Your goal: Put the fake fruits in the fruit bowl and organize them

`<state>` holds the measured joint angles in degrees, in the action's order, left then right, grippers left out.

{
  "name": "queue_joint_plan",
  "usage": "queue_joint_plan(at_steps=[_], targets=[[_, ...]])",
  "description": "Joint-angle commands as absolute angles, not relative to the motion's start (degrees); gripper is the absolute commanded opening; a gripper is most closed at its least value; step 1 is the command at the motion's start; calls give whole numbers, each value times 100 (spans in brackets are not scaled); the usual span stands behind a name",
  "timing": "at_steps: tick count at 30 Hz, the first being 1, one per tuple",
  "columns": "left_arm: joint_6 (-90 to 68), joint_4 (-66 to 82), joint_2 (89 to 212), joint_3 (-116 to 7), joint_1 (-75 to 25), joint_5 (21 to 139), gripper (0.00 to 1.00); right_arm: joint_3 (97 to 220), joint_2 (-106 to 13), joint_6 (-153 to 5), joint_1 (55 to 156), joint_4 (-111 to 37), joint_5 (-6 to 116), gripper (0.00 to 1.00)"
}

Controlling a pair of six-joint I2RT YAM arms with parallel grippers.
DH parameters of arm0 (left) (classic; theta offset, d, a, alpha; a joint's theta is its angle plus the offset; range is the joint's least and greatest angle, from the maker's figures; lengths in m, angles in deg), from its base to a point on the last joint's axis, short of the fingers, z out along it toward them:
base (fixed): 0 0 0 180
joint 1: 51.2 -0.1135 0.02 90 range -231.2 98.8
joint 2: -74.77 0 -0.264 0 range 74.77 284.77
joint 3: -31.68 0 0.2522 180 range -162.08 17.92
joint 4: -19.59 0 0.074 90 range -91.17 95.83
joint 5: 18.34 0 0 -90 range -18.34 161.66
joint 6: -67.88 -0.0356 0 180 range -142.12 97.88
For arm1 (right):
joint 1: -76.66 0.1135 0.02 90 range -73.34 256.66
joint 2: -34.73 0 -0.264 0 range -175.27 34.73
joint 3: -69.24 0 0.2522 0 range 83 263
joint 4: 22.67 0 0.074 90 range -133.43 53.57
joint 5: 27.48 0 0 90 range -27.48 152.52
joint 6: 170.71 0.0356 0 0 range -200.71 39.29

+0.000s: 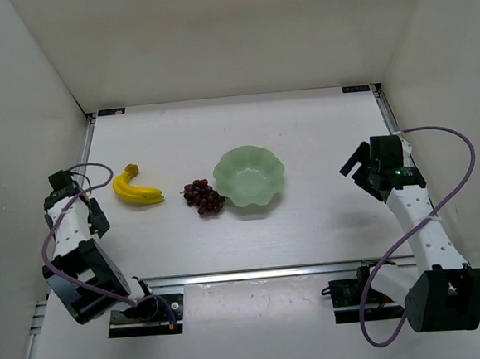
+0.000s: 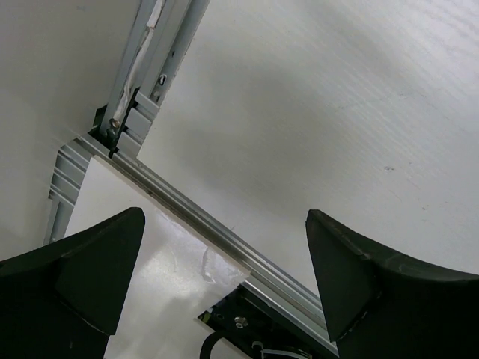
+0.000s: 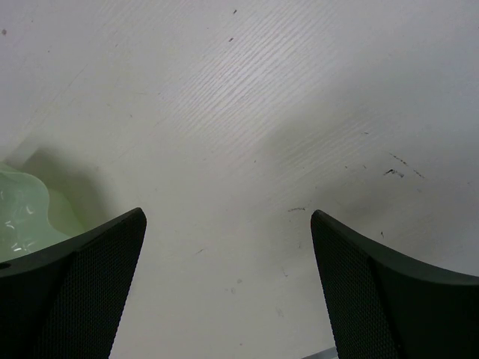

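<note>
The yellow banana (image 1: 135, 190) lies on the white table at the left, with its brown stem tip toward the back. The dark red-purple grapes (image 1: 204, 196) lie between the banana and the pale green scalloped bowl (image 1: 250, 177), just left of the bowl, which holds nothing. My left gripper (image 1: 96, 217) is open and empty, left of the banana and pointing toward the near edge; its wrist view (image 2: 224, 224) shows table and rail. My right gripper (image 1: 354, 169) is open and empty, right of the bowl. The bowl's rim (image 3: 22, 213) shows at the left edge of the right wrist view, left of the gripper (image 3: 228, 221).
An aluminium rail (image 1: 256, 272) runs along the near edge of the table and also shows in the left wrist view (image 2: 224, 238). White walls enclose the left, back and right sides. Purple cables (image 1: 460, 170) loop off both arms. Black base plates (image 1: 147, 314) sit near the rail.
</note>
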<state>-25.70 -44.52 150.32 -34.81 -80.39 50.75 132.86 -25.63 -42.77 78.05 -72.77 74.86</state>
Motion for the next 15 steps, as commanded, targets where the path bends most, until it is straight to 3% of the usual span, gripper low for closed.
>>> queue_joint_plan(at_steps=[1, 7, 15], targets=[[-2511, -4339, 14825, -3850, -8055, 5372, 100, 13301, -2609, -4247, 7798, -7282, 7623, 94], [-2187, -4664, 15500, -5176, -7924, 6479, 100, 13371, -2820, -4195, 7798, -7221, 7422, 94], [-1922, -5314, 17486, -7301, -7283, 7552, 100, 13608, -3005, -4089, 7798, -7045, 7210, 94]])
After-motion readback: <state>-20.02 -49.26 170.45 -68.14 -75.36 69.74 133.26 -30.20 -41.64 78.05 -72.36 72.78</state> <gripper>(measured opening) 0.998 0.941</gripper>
